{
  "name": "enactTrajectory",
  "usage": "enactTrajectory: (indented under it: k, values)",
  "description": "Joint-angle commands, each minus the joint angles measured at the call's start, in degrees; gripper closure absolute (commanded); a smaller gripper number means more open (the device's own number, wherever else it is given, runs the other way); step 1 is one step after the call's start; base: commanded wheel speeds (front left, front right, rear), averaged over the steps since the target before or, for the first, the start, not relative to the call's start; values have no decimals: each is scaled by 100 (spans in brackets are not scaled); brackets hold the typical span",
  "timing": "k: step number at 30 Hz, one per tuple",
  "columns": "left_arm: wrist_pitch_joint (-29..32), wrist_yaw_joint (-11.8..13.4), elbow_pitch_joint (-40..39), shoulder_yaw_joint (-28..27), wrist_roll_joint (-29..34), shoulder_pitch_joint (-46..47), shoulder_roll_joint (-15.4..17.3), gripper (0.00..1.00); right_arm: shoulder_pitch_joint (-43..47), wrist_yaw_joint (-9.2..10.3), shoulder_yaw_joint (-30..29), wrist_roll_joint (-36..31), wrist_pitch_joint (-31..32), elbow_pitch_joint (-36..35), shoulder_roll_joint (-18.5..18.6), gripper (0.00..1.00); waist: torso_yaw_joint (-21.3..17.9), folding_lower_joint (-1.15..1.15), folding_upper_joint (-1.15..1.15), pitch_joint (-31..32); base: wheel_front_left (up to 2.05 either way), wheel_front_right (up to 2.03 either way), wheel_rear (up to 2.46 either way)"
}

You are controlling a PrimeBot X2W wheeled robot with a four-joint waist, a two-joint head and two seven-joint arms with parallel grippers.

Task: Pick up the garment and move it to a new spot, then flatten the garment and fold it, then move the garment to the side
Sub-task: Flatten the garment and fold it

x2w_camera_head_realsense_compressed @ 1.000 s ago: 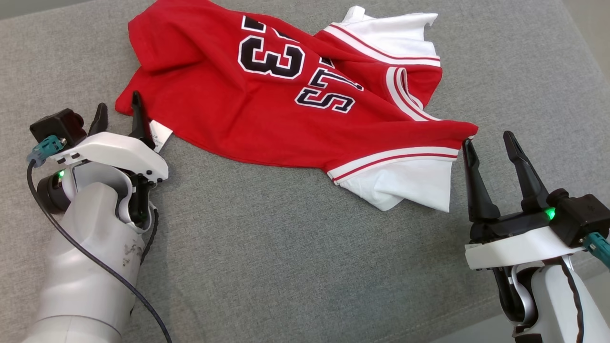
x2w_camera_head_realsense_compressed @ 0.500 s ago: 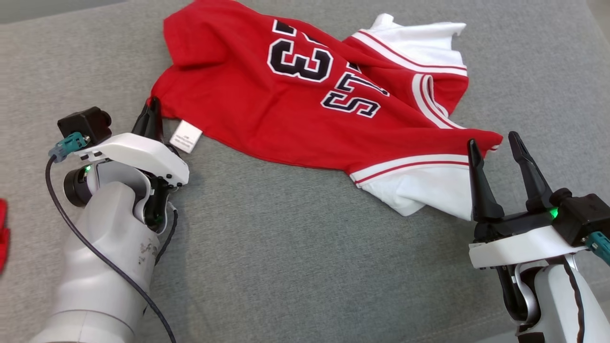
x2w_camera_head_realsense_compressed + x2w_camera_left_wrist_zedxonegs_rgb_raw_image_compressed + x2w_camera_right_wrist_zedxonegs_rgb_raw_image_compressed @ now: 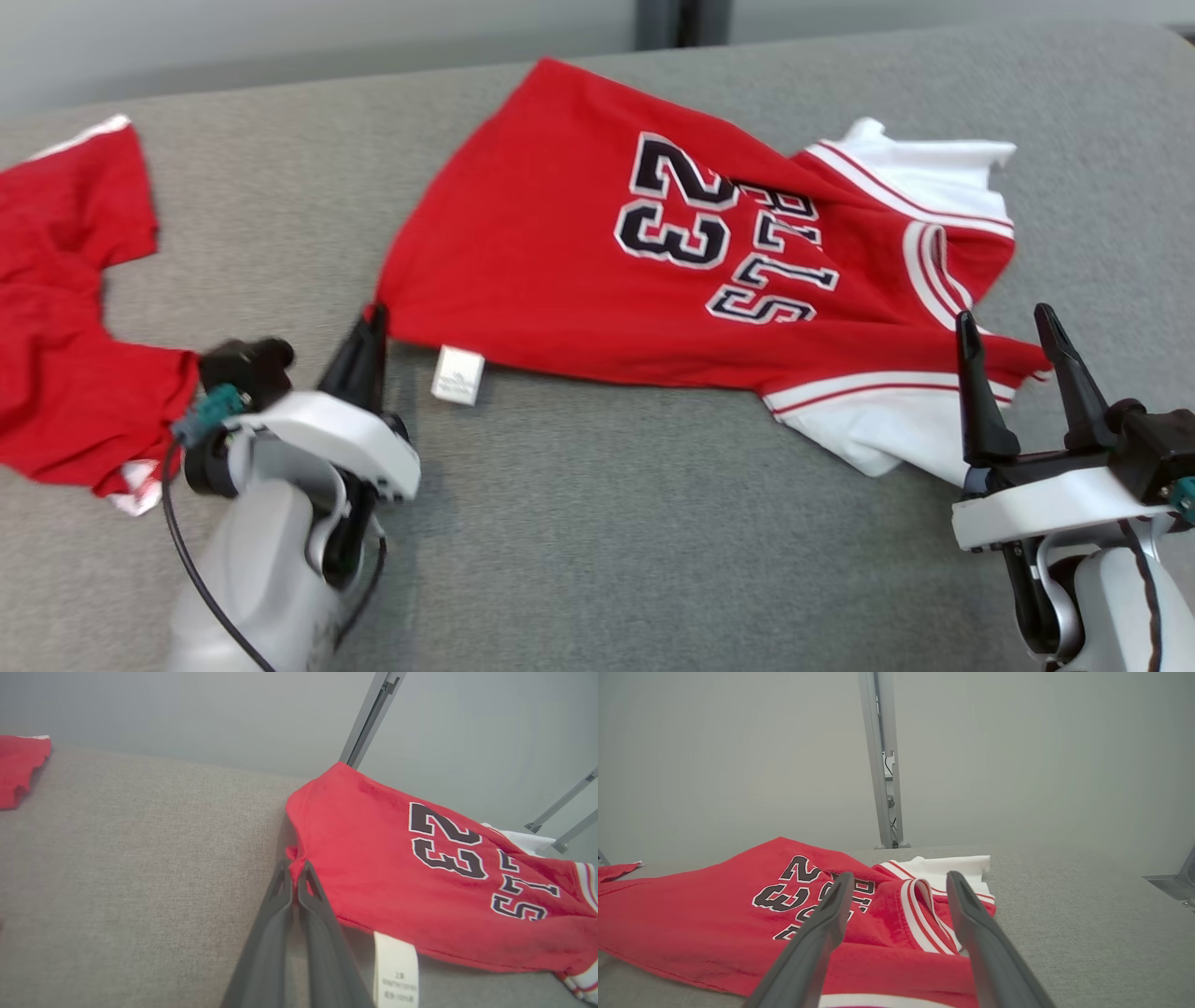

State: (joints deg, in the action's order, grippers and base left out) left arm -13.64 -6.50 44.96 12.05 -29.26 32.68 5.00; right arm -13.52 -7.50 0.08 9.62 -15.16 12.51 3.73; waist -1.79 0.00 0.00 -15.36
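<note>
The garment [image 3: 560,271] is a red jersey with a black "23" and white sleeves, spread on the grey fabric surface [image 3: 597,541]. My left gripper [image 3: 372,322] is shut on its left hem corner; in the left wrist view the left gripper [image 3: 294,868] pinches that red corner of the garment [image 3: 373,858], with a white label [image 3: 395,970] hanging beside the fingers. My right gripper [image 3: 1006,322] stands open at the garment's right shoulder edge. In the right wrist view the right gripper [image 3: 900,877] straddles the striped collar of the garment [image 3: 714,914] without gripping it.
A second red garment [image 3: 65,308] lies crumpled at the left, close to my left wrist, and also shows as the second red garment [image 3: 18,770] in the left wrist view. A grey wall and a metal post [image 3: 882,760] stand behind the surface.
My left fingers went from apart to shut on the hem corner. The head camera shifted, bringing the second red garment into view. The right gripper stayed open.
</note>
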Motion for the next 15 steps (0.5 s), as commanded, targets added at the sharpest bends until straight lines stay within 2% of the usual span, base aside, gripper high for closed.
enactTrajectory:
  k: [1,10,15]
  values:
    - [124,-41,-195,76,6,-250,57,100,64,2,-71,-25,-15,54,34,0,325,0,0,303,0,0,0]
    - [1229,43,-1993,562,-46,-1487,215,100,124,2,-212,-70,-15,227,15,0,846,0,0,631,0,0,0]
    - [2364,96,-3237,923,-177,-2215,415,100,67,2,-195,-81,-15,293,1,0,996,0,0,681,0,0,0]
